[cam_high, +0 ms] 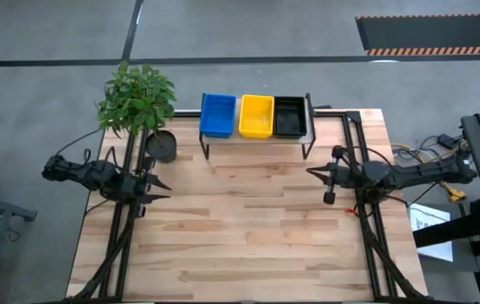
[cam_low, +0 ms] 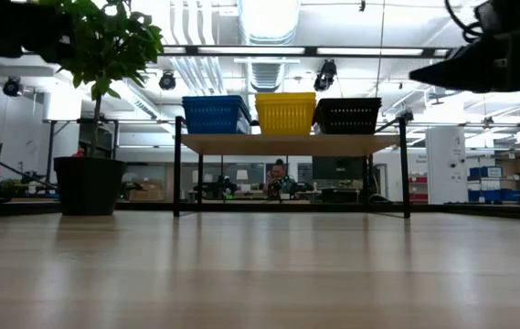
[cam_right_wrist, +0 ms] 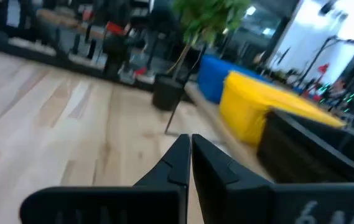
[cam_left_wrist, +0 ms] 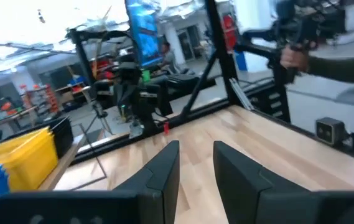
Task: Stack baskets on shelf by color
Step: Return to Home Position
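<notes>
On the shelf (cam_low: 287, 143) at the table's far edge stand the baskets side by side: blue (cam_high: 217, 114) on the left, yellow (cam_high: 256, 116) in the middle, black (cam_high: 289, 117) on the right. They rest by their bottoms on the wooden top. How many are stacked in each colour I cannot tell. My left gripper (cam_left_wrist: 195, 146) hovers level over the table's left side, open, with nothing between its fingers. My right gripper (cam_right_wrist: 190, 138) hovers level over the right side, shut and empty, pointing toward the table's middle. Both are well short of the shelf.
A dark pot (cam_high: 162, 145) with a leafy plant (cam_high: 137, 95) stands left of the shelf, close to my left arm. The bare wooden tabletop (cam_high: 248, 236) stretches between the arms and toward the near edge. A person (cam_low: 278, 175) sits far behind the shelf.
</notes>
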You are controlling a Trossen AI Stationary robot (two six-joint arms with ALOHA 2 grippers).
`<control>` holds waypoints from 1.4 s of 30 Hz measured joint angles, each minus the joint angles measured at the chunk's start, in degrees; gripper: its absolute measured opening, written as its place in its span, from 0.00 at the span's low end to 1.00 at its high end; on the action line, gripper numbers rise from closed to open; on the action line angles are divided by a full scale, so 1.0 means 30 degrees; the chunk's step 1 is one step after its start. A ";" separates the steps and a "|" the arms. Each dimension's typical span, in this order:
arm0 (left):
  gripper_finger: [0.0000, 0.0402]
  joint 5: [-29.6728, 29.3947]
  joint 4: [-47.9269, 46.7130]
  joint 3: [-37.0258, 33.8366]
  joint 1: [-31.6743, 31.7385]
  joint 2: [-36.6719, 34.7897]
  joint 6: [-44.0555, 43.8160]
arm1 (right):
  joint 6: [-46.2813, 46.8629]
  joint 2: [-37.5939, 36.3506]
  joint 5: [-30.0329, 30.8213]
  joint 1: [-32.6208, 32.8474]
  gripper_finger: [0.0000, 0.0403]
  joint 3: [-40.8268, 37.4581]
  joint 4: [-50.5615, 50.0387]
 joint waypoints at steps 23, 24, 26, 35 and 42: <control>0.20 -0.1849 0.0746 -0.0616 0.0000 0.0032 -0.0184 | -0.3647 -0.4832 0.2369 -0.0439 0.02 -0.1910 0.0480; 0.20 -0.1849 0.0742 -0.0679 0.0000 0.0102 -0.0181 | -0.3657 -0.4832 0.2455 -0.0439 0.02 -0.1910 0.0218; 0.20 -0.1846 0.0719 -0.0807 0.0000 0.0253 -0.0177 | -0.3508 -0.4829 0.2452 -0.0439 0.02 -0.1910 -0.0089; 0.20 -0.1834 0.0703 -0.1768 0.0000 0.0359 -0.0177 | -0.3424 -0.4708 0.2455 -0.0439 0.02 -0.1910 -0.0221; 0.20 -0.1826 0.0746 -0.2308 0.0000 0.0374 -0.0177 | -0.3431 -0.4701 0.2455 -0.0439 0.02 -0.1910 -0.0214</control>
